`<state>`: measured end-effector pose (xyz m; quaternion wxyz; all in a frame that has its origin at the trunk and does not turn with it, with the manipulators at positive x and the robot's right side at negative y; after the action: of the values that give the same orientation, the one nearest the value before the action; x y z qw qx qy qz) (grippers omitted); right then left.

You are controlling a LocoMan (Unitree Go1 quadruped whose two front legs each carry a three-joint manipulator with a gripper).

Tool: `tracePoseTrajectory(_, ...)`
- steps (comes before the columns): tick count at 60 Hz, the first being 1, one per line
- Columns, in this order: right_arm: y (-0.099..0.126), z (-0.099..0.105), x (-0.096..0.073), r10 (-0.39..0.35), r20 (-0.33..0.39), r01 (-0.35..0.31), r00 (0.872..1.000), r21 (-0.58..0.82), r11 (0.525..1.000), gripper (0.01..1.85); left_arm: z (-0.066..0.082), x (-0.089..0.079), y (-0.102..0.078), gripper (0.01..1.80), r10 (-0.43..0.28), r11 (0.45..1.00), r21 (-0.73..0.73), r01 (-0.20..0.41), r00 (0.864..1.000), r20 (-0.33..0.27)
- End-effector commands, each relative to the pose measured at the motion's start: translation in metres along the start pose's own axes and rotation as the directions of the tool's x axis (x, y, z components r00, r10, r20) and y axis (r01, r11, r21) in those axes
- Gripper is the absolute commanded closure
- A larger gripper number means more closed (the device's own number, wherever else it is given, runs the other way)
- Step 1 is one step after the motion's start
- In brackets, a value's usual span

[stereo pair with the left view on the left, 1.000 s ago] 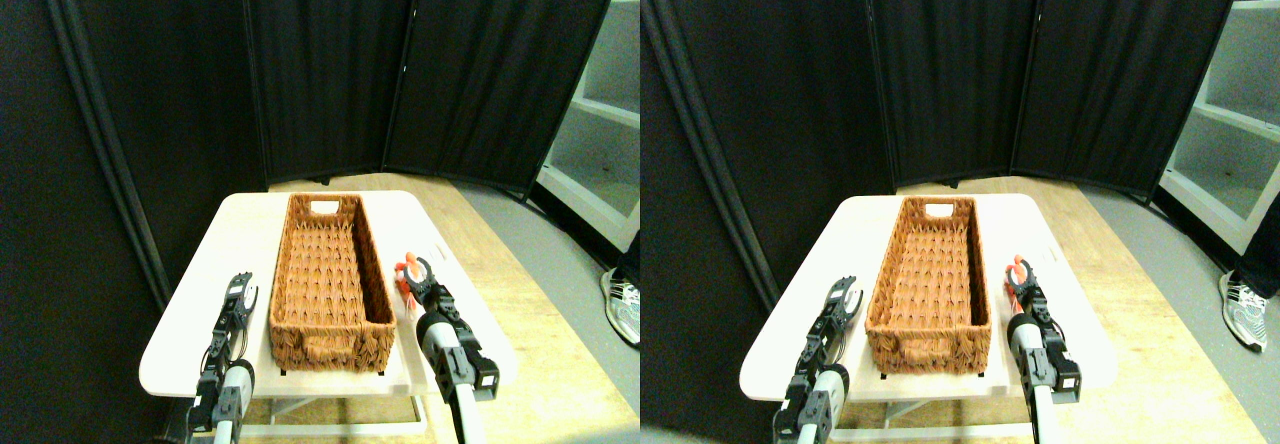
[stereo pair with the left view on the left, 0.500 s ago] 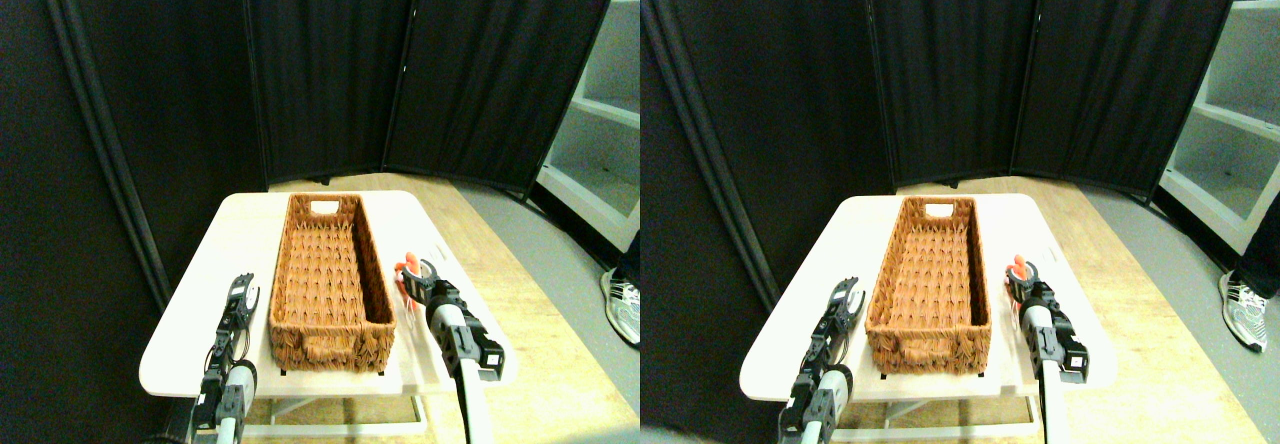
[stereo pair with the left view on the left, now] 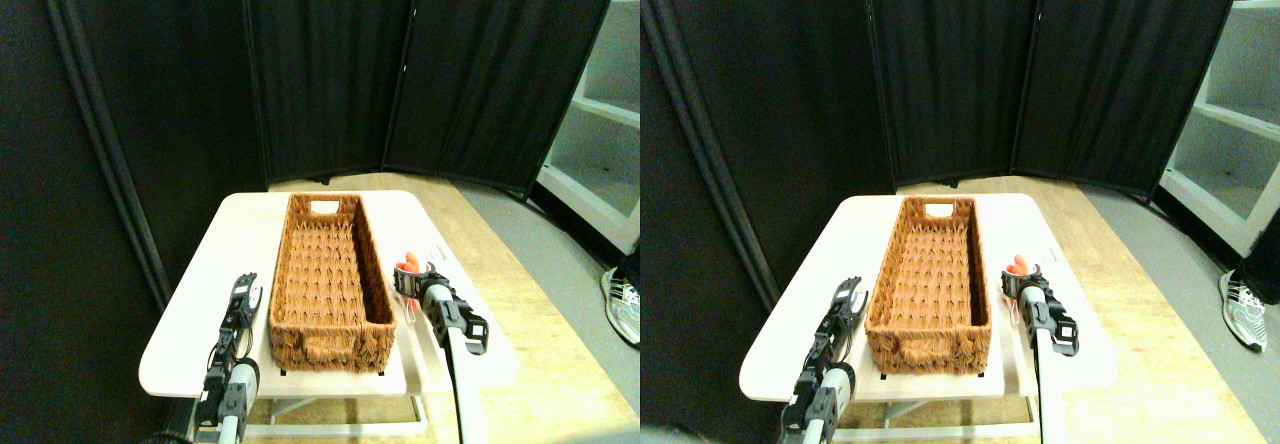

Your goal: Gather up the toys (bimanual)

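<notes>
On the pale table [stereo pair with the left view on the left: 180,349], at its left side, left gripper [stereo pair with the left view on the left: 242,286] raised just beside the outer left wall of the wicker basket [stereo pair with the left view on the left: 330,279], jaws parted a little and holding nothing. Nothing but bare tabletop under it. In the middle, basket lying lengthwise, long and narrow, nothing visible inside, cut-out handle at the far end and another at the near end. Just right of the basket's right wall, right gripper [stereo pair with the left view on the left: 408,276] above the table's right strip, closed around the orange-red toy [stereo pair with the left view on the left: 410,262]; toy's top poking out above the dark jaws, thin reddish bits hanging below them. Toy outside the basket, close beside its right rim, about level with its middle. Farther right, wooden floor [stereo pair with the left view on the left: 520,304], a white shelf unit [stereo pair with the left view on the left: 600,144] and a person's sneaker [stereo pair with the left view on the left: 622,304] at the edge.
</notes>
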<state>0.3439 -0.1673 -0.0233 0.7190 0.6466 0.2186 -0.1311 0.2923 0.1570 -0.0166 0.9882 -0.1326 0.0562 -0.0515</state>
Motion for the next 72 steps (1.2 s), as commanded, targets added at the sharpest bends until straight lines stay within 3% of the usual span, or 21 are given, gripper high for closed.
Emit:
tracePoseTrajectory(1, 0.001, -0.002, 0.007, 0.007, 0.026, -0.007, 1.0, 0.016, 1.0, 1.25, 0.008, 0.002, -0.001, 1.68, -0.004, 1.0, -0.007, 0.004, 0.999, 0.039)
tracePoseTrajectory(13, -0.009, -0.001, 0.014, 0.004, 0.038, -0.003, 0.999, -0.018, 1.0, 1.29, 0.008, 0.005, 0.001, 1.69, -0.017, 1.0, -0.002, 0.017, 0.999, 0.038)
tracePoseTrajectory(19, -0.013, -0.002, 0.016, 0.053, 0.079, -0.047, 0.995, -0.072, 0.996, 1.61, 0.007, 0.006, 0.002, 1.68, -0.015, 1.0, 0.003, 0.015, 0.999, 0.039)
tracePoseTrajectory(20, -0.014, -0.002, 0.016, 0.063, 0.112, -0.053, 0.992, -0.091, 0.994, 1.85, 0.007, 0.006, 0.002, 1.68, -0.013, 1.0, 0.007, 0.013, 0.999, 0.04)
tracePoseTrajectory(26, -0.012, -0.004, 0.011, 0.113, 0.123, -0.099, 0.986, -0.111, 0.989, 1.85, 0.007, 0.007, 0.003, 1.69, -0.019, 1.0, 0.01, 0.018, 0.999, 0.042)
tracePoseTrajectory(30, -0.006, -0.005, 0.004, 0.121, 0.129, -0.096, 0.984, -0.188, 0.978, 1.85, 0.008, 0.007, 0.004, 1.7, -0.014, 1.0, -0.002, 0.014, 0.999, 0.05)
tracePoseTrajectory(44, 0.027, -0.012, -0.01, 0.213, 0.026, -0.196, 0.977, -0.291, 0.936, 1.85, 0.007, 0.007, 0.006, 1.7, -0.008, 0.997, -0.071, 0.012, 0.999, 0.052)
tracePoseTrajectory(57, 0.057, -0.029, -0.021, 0.25, -0.072, -0.26, 0.966, -0.256, 0.931, 1.85, 0.008, 0.004, 0.007, 1.71, 0.001, 0.996, -0.087, 0.003, 0.999, 0.044)
tracePoseTrajectory(72, 0.085, -0.045, -0.027, 0.295, -0.098, -0.31, 0.951, -0.243, 0.919, 1.85, 0.01, 0.002, 0.003, 1.71, 0.002, 0.992, -0.125, 0.002, 0.999, 0.036)
